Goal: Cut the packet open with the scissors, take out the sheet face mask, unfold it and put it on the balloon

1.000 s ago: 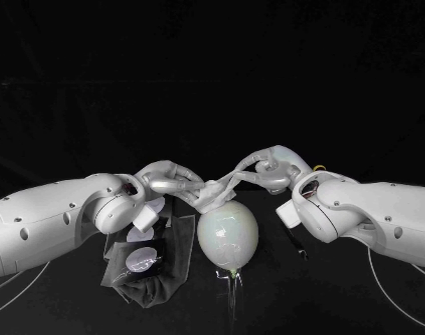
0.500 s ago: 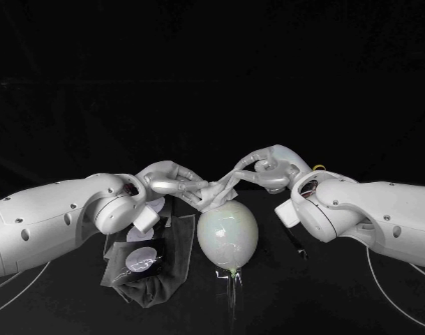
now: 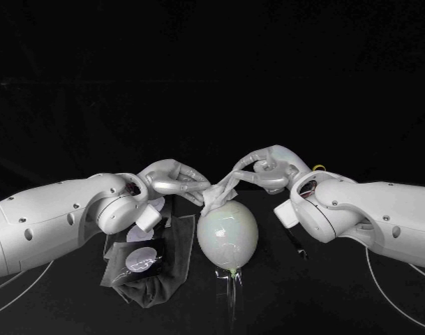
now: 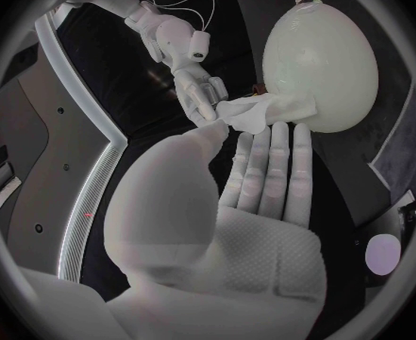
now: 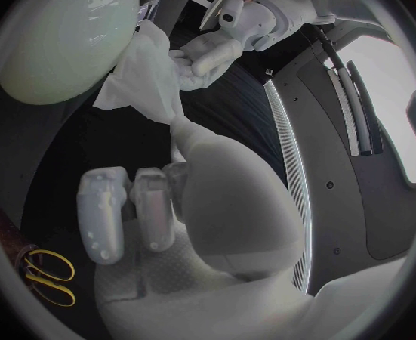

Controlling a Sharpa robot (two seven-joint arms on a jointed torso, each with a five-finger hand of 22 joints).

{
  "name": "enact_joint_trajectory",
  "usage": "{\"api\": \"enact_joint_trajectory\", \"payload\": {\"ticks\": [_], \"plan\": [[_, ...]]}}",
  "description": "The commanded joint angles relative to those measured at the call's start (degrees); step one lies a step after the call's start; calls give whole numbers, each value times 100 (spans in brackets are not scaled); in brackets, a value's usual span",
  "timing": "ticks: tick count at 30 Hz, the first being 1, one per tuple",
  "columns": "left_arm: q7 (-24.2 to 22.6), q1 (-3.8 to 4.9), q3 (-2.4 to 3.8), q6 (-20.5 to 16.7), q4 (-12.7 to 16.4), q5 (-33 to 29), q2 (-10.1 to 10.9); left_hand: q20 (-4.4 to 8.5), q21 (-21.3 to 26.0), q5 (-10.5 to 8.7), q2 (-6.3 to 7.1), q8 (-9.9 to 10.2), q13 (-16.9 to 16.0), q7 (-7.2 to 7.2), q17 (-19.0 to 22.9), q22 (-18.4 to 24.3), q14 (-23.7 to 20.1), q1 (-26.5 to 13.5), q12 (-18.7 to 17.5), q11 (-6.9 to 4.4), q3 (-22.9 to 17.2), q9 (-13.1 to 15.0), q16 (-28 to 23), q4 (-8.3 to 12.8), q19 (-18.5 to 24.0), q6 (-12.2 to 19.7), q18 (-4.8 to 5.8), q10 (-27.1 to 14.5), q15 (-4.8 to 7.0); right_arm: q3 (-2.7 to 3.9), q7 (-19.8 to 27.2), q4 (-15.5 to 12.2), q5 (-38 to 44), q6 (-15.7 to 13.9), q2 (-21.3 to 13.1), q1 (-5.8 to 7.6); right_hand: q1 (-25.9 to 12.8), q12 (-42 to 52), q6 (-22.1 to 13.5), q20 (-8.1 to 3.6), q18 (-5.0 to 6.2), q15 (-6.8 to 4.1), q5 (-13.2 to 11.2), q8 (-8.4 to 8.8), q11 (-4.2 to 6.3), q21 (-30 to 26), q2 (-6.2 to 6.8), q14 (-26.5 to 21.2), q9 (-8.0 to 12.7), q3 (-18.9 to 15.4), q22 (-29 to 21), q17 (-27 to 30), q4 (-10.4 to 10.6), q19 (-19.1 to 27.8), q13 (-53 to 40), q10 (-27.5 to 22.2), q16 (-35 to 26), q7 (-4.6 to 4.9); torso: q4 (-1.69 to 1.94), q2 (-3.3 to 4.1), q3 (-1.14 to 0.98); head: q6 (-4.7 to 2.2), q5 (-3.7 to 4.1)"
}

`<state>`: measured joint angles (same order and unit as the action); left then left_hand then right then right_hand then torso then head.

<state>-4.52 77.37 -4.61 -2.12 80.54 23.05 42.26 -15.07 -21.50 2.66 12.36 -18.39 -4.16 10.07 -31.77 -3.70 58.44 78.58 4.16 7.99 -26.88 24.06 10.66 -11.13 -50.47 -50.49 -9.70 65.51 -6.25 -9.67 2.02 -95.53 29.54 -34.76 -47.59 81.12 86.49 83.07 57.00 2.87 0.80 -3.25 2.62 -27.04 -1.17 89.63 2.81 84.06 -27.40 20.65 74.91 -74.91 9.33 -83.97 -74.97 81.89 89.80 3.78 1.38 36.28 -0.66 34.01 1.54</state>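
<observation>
Left hand's fingertips are just at the edge of the mask and right hand (image 3: 266,171) is pinching the mask (image 3: 218,193), which is hanging between them as a crumpled, partly bunched white sheet. Its lower edge is touching the end of the balloon (image 3: 227,234) nearest the hands. The balloon, pale and egg-shaped, is lying on the bench (image 3: 323,293) just below them. The left hand's thumb is apart from its straight, close-set fingers. The right hand's thumb and one finger are reaching to the mask while its other fingers are curling in. Both arms are angling inward, the hands nearly meeting. The dark packet (image 3: 162,269) is lying under the left arm, and the yellow-handled scissors (image 5: 47,277) are lying behind the right hand.
</observation>
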Motion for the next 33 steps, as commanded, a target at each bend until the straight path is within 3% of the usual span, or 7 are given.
{"api": "enact_joint_trajectory", "payload": {"ticks": [1,16,26,33], "plan": [[-146,3,7,-59,-3,118,-29,-15,25,14,-10,16,4,15,-12,-9,-49,54,19,-4,10,-12,35,41,43,-57,-67,-50,6,5,63,-20,18,4,0,4,20,-29,21,-23,-80,-41,19,-15,148,37,-16,594,-9,21,1509,-1509,4,-603,-972,303,20,-2,-2,-1,-1,8,1],[-138,3,6,90,-1,248,-105,-37,93,14,-38,22,-13,8,-57,-17,-129,79,95,-16,90,-67,157,-17,39,-211,-76,-30,7,5,59,-27,18,-9,12,4,4,-29,15,-23,-80,-40,19,-28,147,37,-6,594,-14,48,1509,-1509,-1,-603,-972,304,20,-1,-1,0,1,9,2],[-134,3,6,85,-16,282,-111,-22,124,15,-311,-9,-30,-58,-121,-32,-124,389,199,-73,-64,-104,341,84,-13,-418,-82,63,52,5,60,-34,19,-13,1,4,0,-28,14,-23,-80,-40,18,-32,147,37,-3,594,-16,57,1509,-1509,-4,-603,-973,305,20,-1,1,0,0,10,0],[-157,3,7,52,-19,278,-112,40,74,12,-571,-137,-89,-146,-224,-70,-6,677,378,-189,-130,-62,608,336,-105,-670,-81,311,141,5,55,-32,22,-9,-8,4,-2,-26,14,-23,-80,-40,18,-34,147,37,-2,594,-16,60,1509,-1509,-5,-603,-975,306,20,-1,0,-1,2,9,-4]]}}
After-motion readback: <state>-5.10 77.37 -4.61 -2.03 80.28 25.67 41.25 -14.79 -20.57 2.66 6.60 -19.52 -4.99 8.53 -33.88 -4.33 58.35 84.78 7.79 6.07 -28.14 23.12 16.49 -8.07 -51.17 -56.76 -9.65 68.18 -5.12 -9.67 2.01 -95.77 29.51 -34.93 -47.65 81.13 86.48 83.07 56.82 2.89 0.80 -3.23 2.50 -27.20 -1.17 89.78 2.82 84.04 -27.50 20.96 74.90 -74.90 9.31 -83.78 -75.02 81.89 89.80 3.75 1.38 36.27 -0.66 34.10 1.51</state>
